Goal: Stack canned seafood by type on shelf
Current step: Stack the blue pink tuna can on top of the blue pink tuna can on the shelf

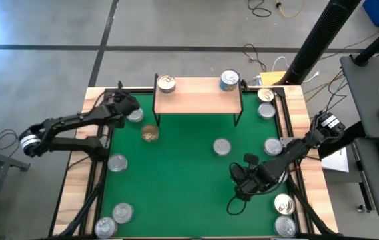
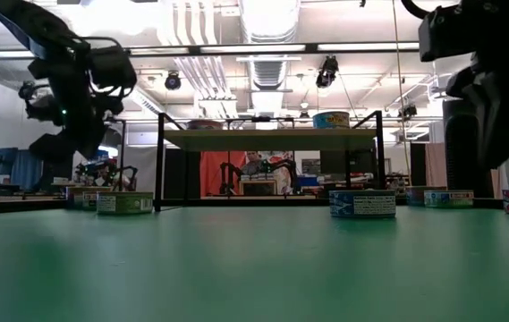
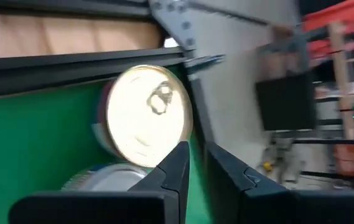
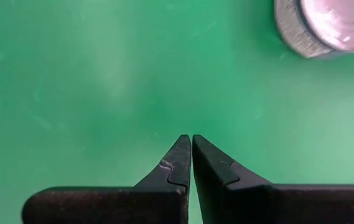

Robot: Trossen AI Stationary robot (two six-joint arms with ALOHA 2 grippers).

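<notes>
Two tins are seen on the shelf at the far side of the table: a silver-topped tin at its left end and a blue-sided tin at its right end, well apart and each standing alone, so no stack is yet formed.

The rest of the canned seafood is spread over the green mat. A gold-topped tin lies in front of the shelf's left leg. A silver tin lies near the middle. One tin lies toward the left edge, with two more at the near left corner. Several tins are lined along the right border, two of them just right of the shelf. Most of the task is judged to be left.

The left pincer is held beside a tin by the left rail, its fingers nearly together and clamped on nothing. The right pincer is held over bare mat at the near right, fingers together and empty.
</notes>
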